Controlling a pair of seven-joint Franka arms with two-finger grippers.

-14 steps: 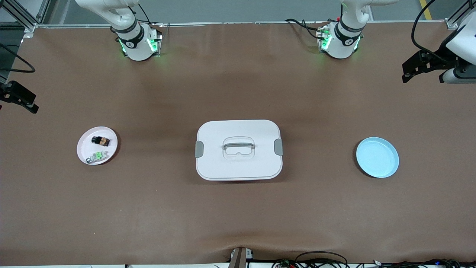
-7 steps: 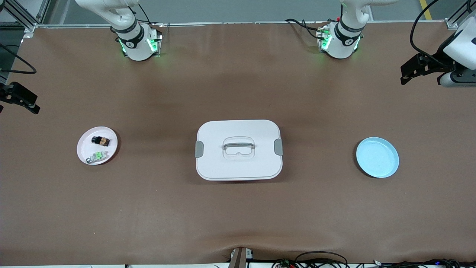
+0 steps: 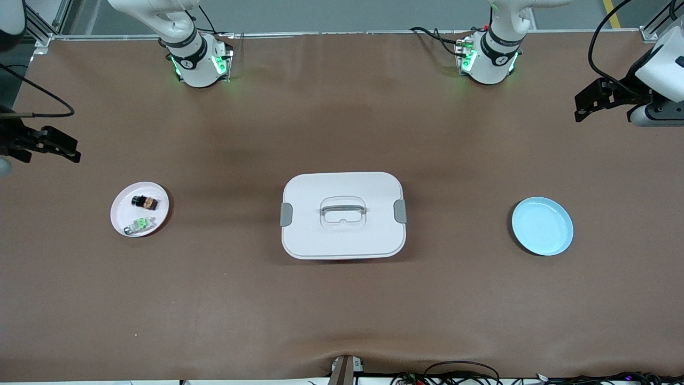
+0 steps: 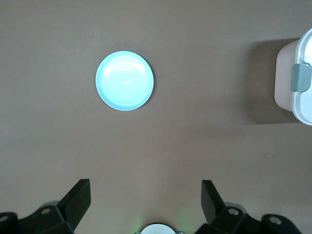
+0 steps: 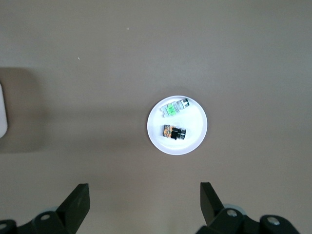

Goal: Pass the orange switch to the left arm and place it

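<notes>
Front view: orange switch [image 3: 145, 202] lies untouched on the pink plate [image 3: 122, 200], apparently; box [image 3: 342, 215] midway; both grippers spread, empty.

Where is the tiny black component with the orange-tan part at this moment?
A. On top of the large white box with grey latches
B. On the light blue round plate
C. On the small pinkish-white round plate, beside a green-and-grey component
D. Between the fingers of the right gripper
C. The tiny black component with the orange-tan part lies on the small pinkish-white round plate, next to the green-and-grey component; both grippers are open and hold nothing.
</notes>
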